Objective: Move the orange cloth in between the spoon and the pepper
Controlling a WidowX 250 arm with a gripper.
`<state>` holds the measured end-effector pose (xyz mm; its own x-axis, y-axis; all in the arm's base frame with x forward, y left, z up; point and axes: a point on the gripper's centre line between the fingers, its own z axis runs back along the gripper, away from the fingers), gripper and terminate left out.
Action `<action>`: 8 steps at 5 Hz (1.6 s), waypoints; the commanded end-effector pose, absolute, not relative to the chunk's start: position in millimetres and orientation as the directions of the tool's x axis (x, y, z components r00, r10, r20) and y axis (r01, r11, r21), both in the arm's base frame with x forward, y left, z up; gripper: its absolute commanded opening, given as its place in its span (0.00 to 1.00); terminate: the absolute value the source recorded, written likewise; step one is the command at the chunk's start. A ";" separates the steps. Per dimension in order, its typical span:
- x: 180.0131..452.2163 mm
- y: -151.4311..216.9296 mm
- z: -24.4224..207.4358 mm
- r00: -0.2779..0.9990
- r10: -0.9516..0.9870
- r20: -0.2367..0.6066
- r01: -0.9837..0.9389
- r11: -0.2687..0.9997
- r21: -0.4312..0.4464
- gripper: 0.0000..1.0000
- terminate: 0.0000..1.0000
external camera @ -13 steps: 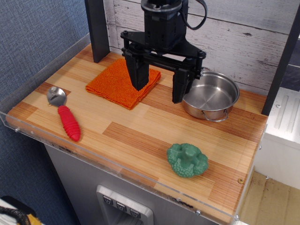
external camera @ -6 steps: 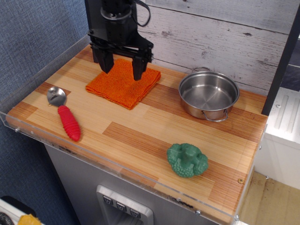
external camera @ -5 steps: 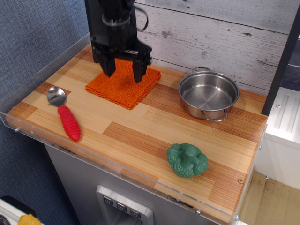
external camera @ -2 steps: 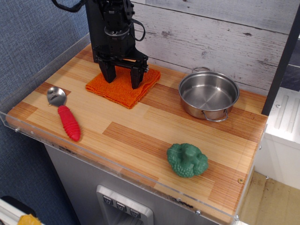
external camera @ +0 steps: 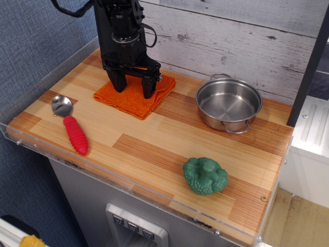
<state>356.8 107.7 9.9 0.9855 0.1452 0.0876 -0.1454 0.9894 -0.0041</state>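
Note:
The orange cloth [external camera: 128, 99] lies folded on the wooden table at the back left. My black gripper [external camera: 133, 91] stands upright over it, open, with both fingertips pressing down on the cloth's far half. The spoon [external camera: 72, 127], with a shiny round bowl and red ribbed handle, lies near the front left edge. The green lumpy pepper [external camera: 205, 176] sits at the front right, far from the gripper.
A round steel pot [external camera: 229, 105] stands at the back right beside the cloth. A clear plastic rim [external camera: 31, 142] edges the table's front and left side. A white plank wall [external camera: 231, 36] stands behind.
My gripper has moved from over the cloth's right edge to its back left, then come down until its fingertips rest on the cloth. The cloth, spoon and pepper have not moved.

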 end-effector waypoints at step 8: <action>275.7 18.0 5.0 0.968 0.250 0.000 -0.250 0.967 0.044 1.00 0.00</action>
<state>279.1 19.9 4.7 0.9636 0.2669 0.0139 -0.2673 0.9629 0.0371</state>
